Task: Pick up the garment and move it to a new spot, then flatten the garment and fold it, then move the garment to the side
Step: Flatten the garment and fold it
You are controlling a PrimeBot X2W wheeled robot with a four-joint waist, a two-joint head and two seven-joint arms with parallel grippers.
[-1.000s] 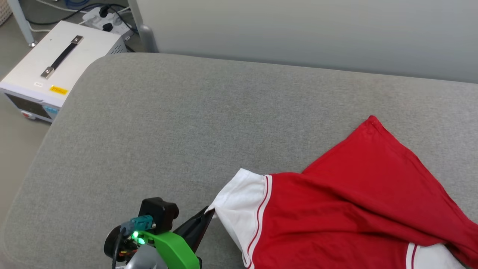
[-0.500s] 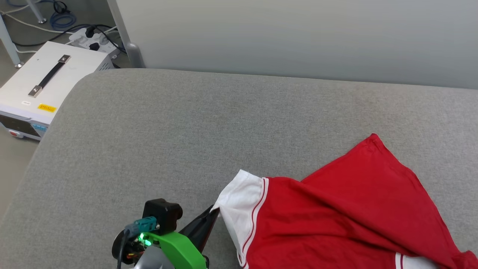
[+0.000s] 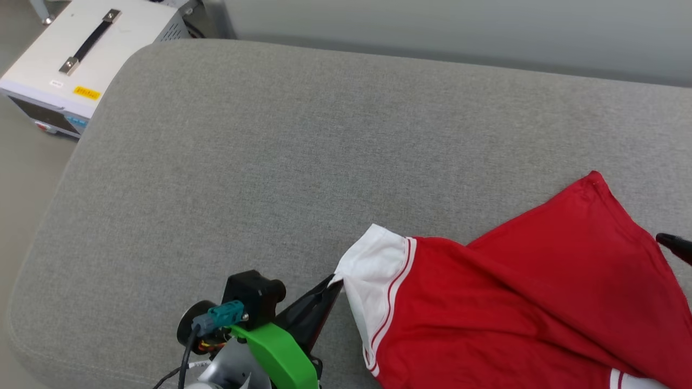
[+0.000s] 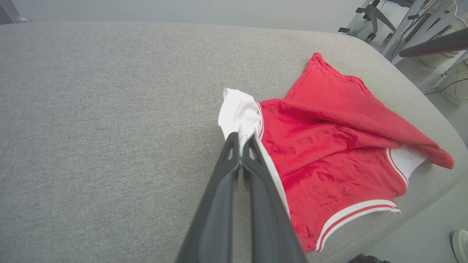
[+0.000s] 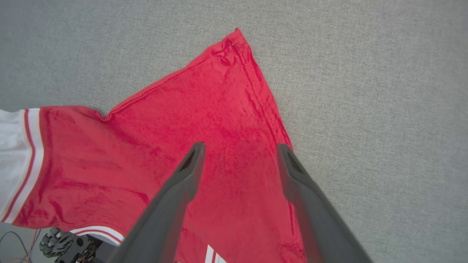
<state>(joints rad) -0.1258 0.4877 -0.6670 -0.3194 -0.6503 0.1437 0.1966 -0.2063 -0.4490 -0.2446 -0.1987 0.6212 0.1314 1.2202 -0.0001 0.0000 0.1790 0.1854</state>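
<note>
Grey cushion (image 3: 270, 162) bears crumpled garment (image 3: 513, 302). Left gripper (image 4: 240, 137) clamped on white sleeve (image 4: 237, 109). Right gripper (image 5: 241, 146) spread wide over red fabric, holding nothing.

The head camera looks steeply down from above the left claw (image 3: 333, 282) onto the grey woven-fabric cushion (image 3: 270, 162). The left wrist camera sights low across it; the right wrist camera faces straight down, close. All share the red white-sleeved jersey shirt (image 3: 513, 313).

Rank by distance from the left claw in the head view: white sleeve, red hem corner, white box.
1. White sleeve, pinched in the left claw.
2. Red hem corner, up-right on the cushion.
3. White box, far left, off the cushion.
</note>
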